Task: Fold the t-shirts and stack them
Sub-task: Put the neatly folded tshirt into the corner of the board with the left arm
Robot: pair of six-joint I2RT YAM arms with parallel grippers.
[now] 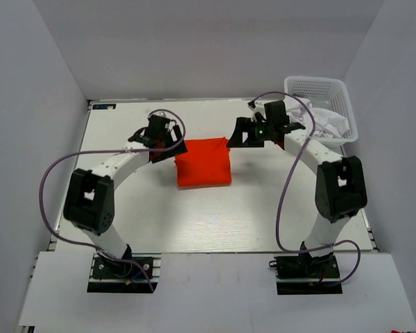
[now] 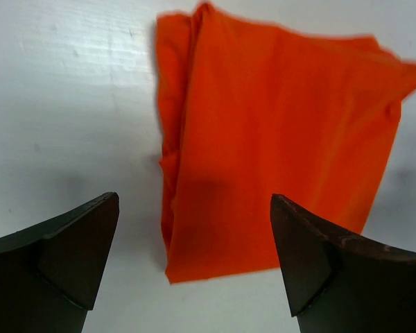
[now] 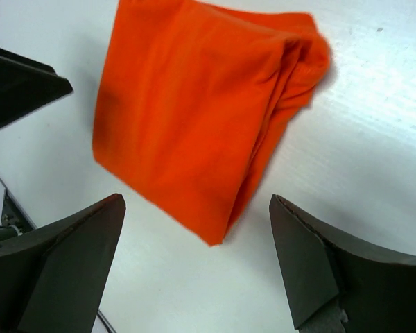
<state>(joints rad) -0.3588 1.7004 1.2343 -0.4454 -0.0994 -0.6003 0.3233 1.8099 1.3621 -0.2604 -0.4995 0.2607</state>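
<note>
Left pincer (image 1: 170, 146) is at the far left corner of the orange-red t-shirt (image 1: 204, 163), and it's wide open. In the left wrist view its two dark fingers (image 2: 69, 250) are spread far apart. The folded shirt (image 2: 277, 139) lies flat on the white counter (image 2: 69, 90) beyond the gap and fills much of it. Nothing is pinched, and no cloth is lifted.

Over to the right pincer (image 1: 237, 135), moving at the shirt's far right corner. Same story: jaws flung wide in the right wrist view (image 3: 195, 200), with the shirt (image 3: 187, 118) lying under the gap, its bunched, layered edge toward the right-hand finger (image 3: 319, 270). It's empty too and holds nothing. At the left edge of that view, another dark finger (image 3: 14, 83) juts in on the far side of the shirt.

Whether any fingertip actually touches the cloth or the counter, I can't tell from these angles.

The orange-red shirt is a neat, roughly square folded bundle in the middle of the counter (image 1: 215, 222), between the two pincers. At the far right corner stands a white lattice basket (image 1: 319, 87) with crumpled white t-shirts (image 1: 326, 123) in it, close behind the right arm.
</note>
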